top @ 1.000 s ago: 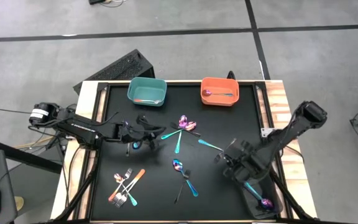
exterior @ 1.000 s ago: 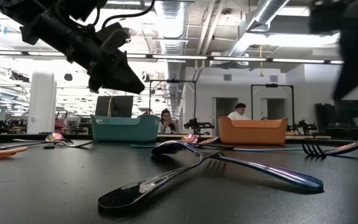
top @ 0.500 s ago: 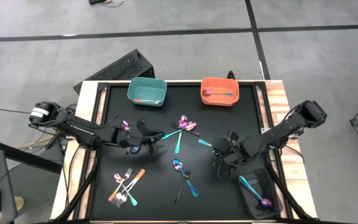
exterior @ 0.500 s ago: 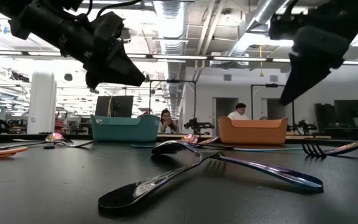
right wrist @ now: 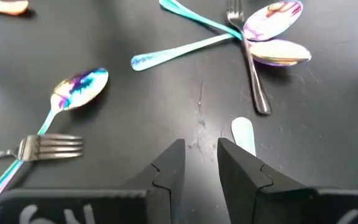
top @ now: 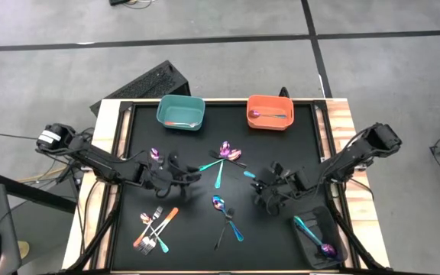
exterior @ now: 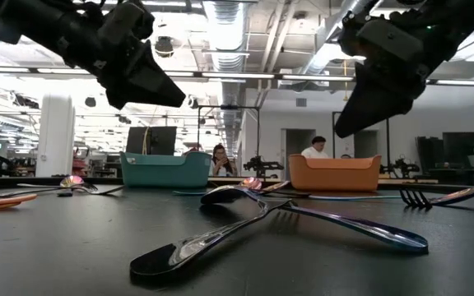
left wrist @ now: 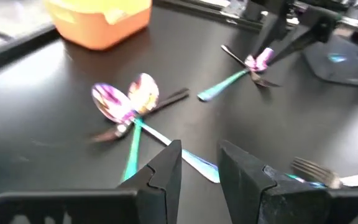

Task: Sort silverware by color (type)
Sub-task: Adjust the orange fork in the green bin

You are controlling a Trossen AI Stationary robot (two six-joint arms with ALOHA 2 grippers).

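Right gripper [top: 264,191] is advanced inward to mid-table since the earlier frame, fingers slightly apart, empty | left gripper [top: 180,174] likewise parted, empty | thin teal-handled iridescent spoon [top: 255,177] lies just beside right gripper | judged light, stiff, slippery; grasp mid-handle.

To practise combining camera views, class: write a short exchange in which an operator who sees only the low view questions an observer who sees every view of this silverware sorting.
Operator: Low view only. Is anything in the orange bin?
Observer: Yes, the orange bin holds a spoon with a purple bowl.
Operator: Is either gripper carrying something?
Observer: No. The right gripper and the left gripper are both open and empty.
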